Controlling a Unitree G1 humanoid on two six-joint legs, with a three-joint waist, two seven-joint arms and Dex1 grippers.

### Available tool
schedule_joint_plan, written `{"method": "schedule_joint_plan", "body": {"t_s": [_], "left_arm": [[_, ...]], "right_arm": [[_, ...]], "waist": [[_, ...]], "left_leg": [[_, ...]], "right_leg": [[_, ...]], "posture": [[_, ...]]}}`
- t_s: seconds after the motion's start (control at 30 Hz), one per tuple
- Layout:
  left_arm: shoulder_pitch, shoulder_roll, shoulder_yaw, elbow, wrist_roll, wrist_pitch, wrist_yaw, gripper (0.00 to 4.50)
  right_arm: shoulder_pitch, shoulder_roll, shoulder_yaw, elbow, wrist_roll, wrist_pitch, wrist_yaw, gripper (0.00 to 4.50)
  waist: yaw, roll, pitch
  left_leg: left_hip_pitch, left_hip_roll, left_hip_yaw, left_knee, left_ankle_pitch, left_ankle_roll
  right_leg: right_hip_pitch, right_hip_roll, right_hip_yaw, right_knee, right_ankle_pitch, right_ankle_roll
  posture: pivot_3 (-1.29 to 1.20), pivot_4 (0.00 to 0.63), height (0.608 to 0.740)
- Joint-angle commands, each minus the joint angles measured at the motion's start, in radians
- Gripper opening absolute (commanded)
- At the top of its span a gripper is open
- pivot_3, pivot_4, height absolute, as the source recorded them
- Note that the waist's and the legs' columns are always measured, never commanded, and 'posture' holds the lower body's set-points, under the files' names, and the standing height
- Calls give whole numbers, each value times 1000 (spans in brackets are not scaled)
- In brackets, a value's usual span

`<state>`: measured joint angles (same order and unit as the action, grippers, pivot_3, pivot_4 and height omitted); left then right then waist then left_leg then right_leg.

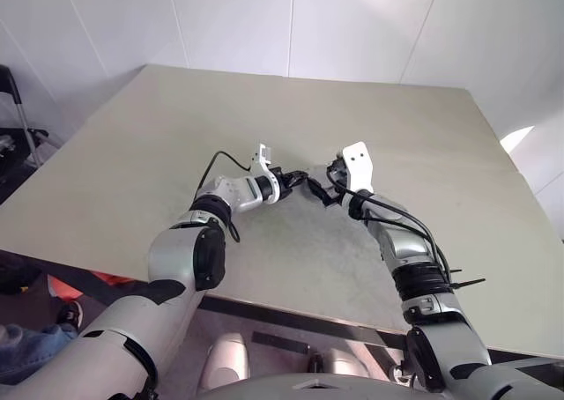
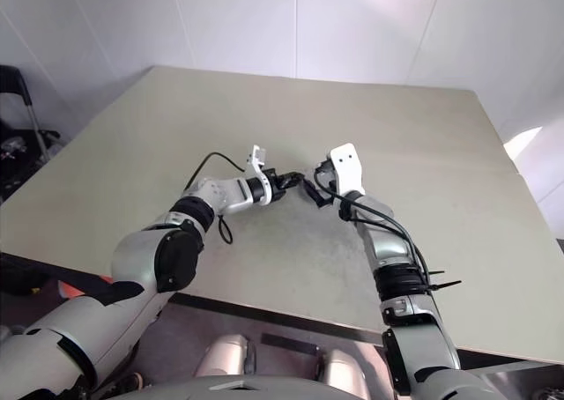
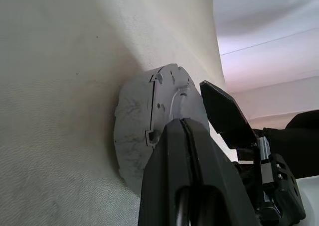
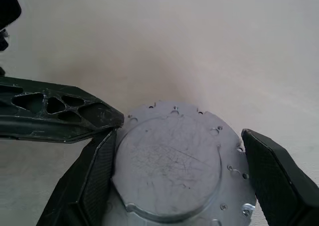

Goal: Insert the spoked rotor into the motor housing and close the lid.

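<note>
Right claw (image 4: 174,181): fingers spread wide either side of the silver lid (image 4: 172,161), not gripping. Lid sits flat on the motor housing, mid-surface, at twelve o'clock from the robot. Left claw (image 3: 187,136): fingers pressed together, empty, tips touching the lid's rim. Risk: the left tip's push could slide or tilt the unclamped lid, skewing its seating.

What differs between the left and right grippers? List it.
The left gripper is shut, the right gripper open. The left gripper's tip sits at the silver disc's rim from one side; the right gripper's fingers straddle the disc. Both are low over the table, at the disc.
</note>
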<state>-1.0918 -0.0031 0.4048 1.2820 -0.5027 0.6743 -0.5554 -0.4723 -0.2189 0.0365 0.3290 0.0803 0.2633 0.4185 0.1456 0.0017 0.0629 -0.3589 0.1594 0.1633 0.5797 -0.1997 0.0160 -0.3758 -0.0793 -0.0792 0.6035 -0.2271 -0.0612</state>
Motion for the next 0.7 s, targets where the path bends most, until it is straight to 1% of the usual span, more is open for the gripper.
{"method": "schedule_joint_plan", "body": {"t_s": [0.03,0.33,0.5,0.6,0.7], "left_arm": [[-25,-20,-2,-12,8,18,-36,0],[-24,-31,-8,-11,21,24,-44,0],[-23,-39,-8,-11,33,26,-32,0],[-22,-44,-12,-13,40,24,-34,0],[-20,-48,-14,-13,47,20,-34,0]], "right_arm": [[-18,6,-8,-115,47,10,37,4478],[29,-56,-38,-321,133,113,150,4478],[25,-102,-124,-422,251,238,172,4478],[-29,-97,-248,-396,371,375,104,4478],[-79,-102,-329,-261,386,507,-9,4478]], "waist": [[0,0,0],[3,0,1],[7,0,1],[6,0,1],[6,0,1]], "left_leg": [[-1,0,0,0,0,0],[-9,0,0,0,1,2],[-8,0,0,1,0,2],[-7,0,0,2,0,2],[-6,0,0,2,1,1]], "right_leg": [[-1,0,0,0,0,0],[-10,0,0,1,0,0],[-9,0,0,1,0,0],[-8,-1,0,1,0,0],[-7,-1,0,2,0,0]], "posture": [[0,0,740],[0,0,740],[0,0,740],[0,0,740],[0,0,740]]}}
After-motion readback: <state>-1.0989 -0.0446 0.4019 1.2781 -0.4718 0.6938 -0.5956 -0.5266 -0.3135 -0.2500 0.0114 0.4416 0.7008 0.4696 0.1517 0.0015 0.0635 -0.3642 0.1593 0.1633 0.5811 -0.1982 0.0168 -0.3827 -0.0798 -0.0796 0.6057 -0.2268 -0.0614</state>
